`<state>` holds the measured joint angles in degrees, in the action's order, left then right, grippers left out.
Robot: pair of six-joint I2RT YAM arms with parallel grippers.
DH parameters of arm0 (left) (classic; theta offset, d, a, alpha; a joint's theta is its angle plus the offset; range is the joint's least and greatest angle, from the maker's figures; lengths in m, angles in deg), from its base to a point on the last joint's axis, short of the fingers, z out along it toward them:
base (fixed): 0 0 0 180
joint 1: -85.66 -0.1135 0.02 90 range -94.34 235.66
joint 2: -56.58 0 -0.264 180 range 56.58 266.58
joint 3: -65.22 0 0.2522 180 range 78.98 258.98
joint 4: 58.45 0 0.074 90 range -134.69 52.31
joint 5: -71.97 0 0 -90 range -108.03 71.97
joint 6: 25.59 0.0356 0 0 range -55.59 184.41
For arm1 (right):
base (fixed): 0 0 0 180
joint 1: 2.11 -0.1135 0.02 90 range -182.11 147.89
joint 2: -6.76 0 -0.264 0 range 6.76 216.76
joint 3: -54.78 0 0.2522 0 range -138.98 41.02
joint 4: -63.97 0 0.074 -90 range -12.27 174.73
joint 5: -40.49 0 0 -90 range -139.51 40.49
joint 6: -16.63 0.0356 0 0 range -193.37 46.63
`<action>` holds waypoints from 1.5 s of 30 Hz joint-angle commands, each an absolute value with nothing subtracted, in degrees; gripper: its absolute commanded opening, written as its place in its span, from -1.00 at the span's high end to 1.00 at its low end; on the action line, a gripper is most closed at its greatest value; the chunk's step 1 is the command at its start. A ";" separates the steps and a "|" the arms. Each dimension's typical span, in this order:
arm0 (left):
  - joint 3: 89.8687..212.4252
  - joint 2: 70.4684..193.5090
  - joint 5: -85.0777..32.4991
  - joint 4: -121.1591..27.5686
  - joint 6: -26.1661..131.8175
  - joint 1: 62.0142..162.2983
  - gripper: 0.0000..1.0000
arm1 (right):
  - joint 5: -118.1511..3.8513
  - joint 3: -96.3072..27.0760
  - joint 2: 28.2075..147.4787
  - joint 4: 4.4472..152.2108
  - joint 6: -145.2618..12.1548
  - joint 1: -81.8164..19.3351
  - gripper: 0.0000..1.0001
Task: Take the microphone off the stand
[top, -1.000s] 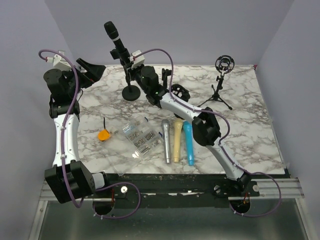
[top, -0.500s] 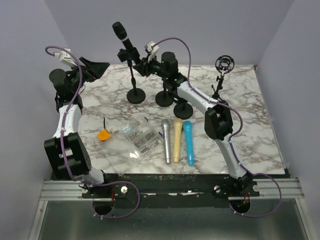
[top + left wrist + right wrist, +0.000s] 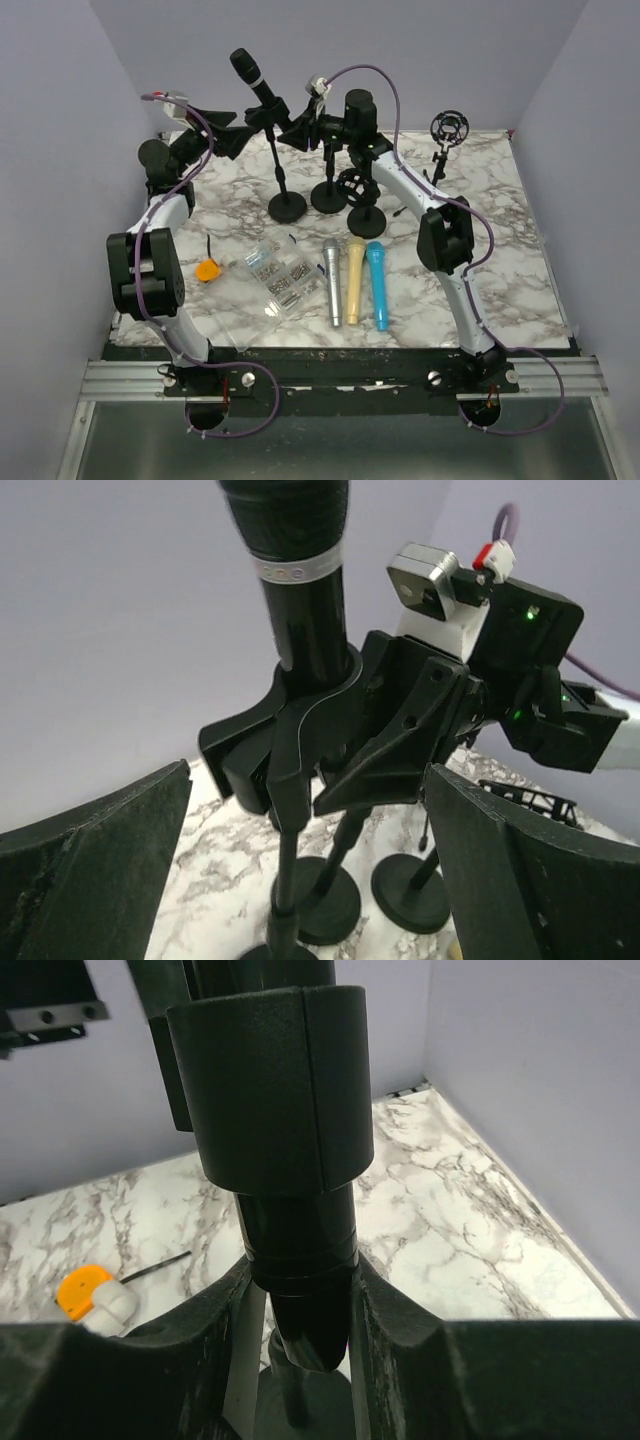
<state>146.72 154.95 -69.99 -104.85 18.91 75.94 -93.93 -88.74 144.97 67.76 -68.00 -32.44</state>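
Note:
A black microphone (image 3: 250, 75) leans up and to the left in the clip (image 3: 290, 735) of a black stand (image 3: 283, 175) with a round base (image 3: 288, 207). My right gripper (image 3: 292, 128) reaches in from the right. It is shut on the microphone's lower end (image 3: 300, 1250), just under the clip (image 3: 270, 1090), with a finger (image 3: 400, 1340) pressed on each side. My left gripper (image 3: 240, 135) comes from the left and is open. In the left wrist view its wide-set fingers (image 3: 90, 860) frame the clip and pole without touching them.
Two more round stand bases (image 3: 328, 197) (image 3: 366, 217) and a shock mount (image 3: 357, 183) crowd just right of the stand. A small tripod stand (image 3: 440, 165) is at the back right. Silver (image 3: 332, 280), beige (image 3: 354, 278) and blue (image 3: 377, 283) microphones, a clear parts box (image 3: 277, 278) and an orange object (image 3: 207, 270) lie in front.
The stand with its microphone has shifted right and nearer, carried along with my right gripper. My left arm has swung in from the far left to just beside the clip.

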 commanded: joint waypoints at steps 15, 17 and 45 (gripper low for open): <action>155.97 172.01 -80.83 -129.67 22.90 80.45 -0.67 | -102.35 -91.51 145.72 67.87 -68.41 -30.77 0.99; 157.72 173.10 -81.46 -129.60 22.03 80.91 -0.67 | -102.34 -91.48 145.69 67.88 -68.62 -30.65 0.99; 159.92 174.93 -84.13 -133.04 14.03 81.70 0.85 | -96.40 -82.48 141.73 59.87 -67.88 -30.68 0.99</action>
